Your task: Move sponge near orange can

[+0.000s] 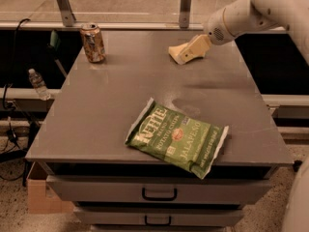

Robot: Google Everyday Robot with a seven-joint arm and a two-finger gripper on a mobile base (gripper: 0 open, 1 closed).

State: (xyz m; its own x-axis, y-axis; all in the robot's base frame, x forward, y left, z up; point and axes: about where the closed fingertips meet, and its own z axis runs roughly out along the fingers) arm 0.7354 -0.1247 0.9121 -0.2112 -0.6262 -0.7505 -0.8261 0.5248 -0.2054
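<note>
The pale yellow sponge (174, 51) lies on the grey table (120, 100) at the far right. My cream gripper (187, 55) reaches down from the upper right and hovers above the sponge, covering its right part. The orange can (92, 43) stands upright at the table's far left corner, well to the left of the sponge, with bare table between them.
A green chip bag (176, 137) lies near the table's front edge. A water bottle (37, 83) sits on a shelf left of the table and a cardboard box (38, 195) on the floor. Drawers (159, 194) are below the tabletop. A rail runs behind the table.
</note>
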